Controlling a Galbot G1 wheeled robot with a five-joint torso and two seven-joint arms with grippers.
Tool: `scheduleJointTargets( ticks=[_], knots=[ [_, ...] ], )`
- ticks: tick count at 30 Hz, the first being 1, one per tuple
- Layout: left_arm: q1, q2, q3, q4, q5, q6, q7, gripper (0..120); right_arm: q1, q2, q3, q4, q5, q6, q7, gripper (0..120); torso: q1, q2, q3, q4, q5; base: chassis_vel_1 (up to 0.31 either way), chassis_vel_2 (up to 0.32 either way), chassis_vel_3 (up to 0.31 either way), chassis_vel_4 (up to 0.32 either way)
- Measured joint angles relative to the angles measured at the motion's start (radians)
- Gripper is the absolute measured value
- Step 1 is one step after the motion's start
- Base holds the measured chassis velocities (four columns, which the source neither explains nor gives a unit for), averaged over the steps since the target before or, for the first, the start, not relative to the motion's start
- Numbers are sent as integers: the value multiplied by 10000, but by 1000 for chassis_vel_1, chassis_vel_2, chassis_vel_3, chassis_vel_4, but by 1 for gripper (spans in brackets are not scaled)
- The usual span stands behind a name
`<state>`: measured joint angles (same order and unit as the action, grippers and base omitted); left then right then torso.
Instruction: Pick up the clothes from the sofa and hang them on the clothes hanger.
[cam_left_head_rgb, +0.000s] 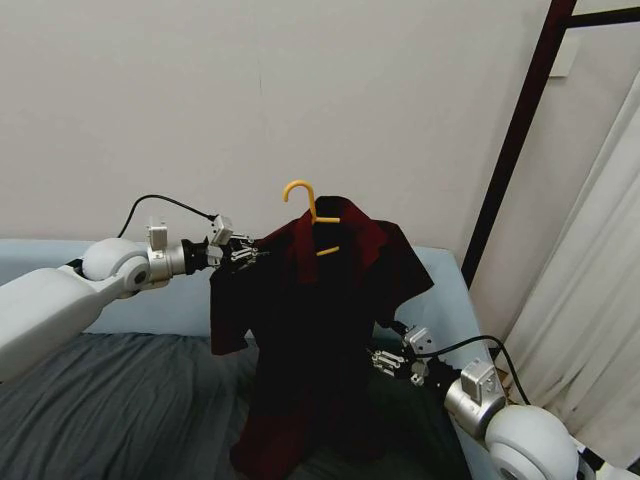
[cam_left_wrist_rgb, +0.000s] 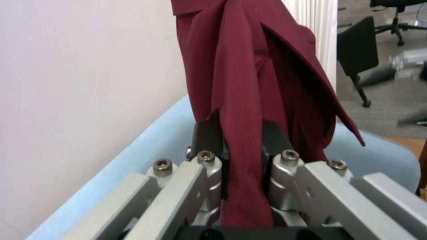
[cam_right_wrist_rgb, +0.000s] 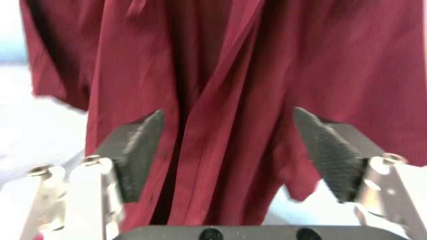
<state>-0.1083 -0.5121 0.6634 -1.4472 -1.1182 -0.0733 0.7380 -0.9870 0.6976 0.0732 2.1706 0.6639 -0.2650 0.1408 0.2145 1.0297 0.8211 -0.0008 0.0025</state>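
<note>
A dark red shirt (cam_left_head_rgb: 320, 330) hangs in mid-air in front of a pale wall, draped over a yellow hanger (cam_left_head_rgb: 305, 200) whose hook points up and rests on nothing. The left gripper (cam_left_head_rgb: 243, 252), reaching in from the left, is clamped on the shirt's shoulder fabric beside the sleeve; in the left wrist view its fingers (cam_left_wrist_rgb: 208, 142) pinch a fold of the red cloth between them. The right gripper (cam_left_head_rgb: 392, 360) is low on the right, just beside the shirt's lower edge, with its jaws spread wide and nothing between them; in the right wrist view the cloth hangs just beyond the parted pads (cam_right_wrist_rgb: 137, 150). Below and behind is a light blue sofa (cam_left_head_rgb: 440, 270) with a grey cover (cam_left_head_rgb: 120, 400); the hem hangs close to it, and I cannot tell whether it touches. A dark rack pole (cam_left_head_rgb: 515, 150) stands well apart on the far right. Judging from this, the shirt is lifted off the sofa and already on its hanger, but the hook is not yet on the rack, so carrying it across and hanging it is what remains.
</note>
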Motion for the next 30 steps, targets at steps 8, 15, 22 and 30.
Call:
scheduleJointTargets(
  ticks=[8,15,22,30],
  knots=[
    [588,176,-319,-382,445,-40,2,7,723,-67,116,307,686,236,703,100,0,0,0,-4,0,0,0,0,0],
    [637,226,-94,-654,654,-62,34,7,1069,-162,34,240,695,282,768,100,0,0,0,-6,2,0,0,0,0],
    [627,89,181,-837,678,-60,138,7,1632,-458,-287,-14,1017,-57,764,100,0,0,1,-6,2,0,0,0,0],
    [637,-54,245,-891,637,-52,406,7,1968,-546,-423,-174,1840,-476,905,88,0,0,1,-6,2,0,0,0,0]
  ],
)
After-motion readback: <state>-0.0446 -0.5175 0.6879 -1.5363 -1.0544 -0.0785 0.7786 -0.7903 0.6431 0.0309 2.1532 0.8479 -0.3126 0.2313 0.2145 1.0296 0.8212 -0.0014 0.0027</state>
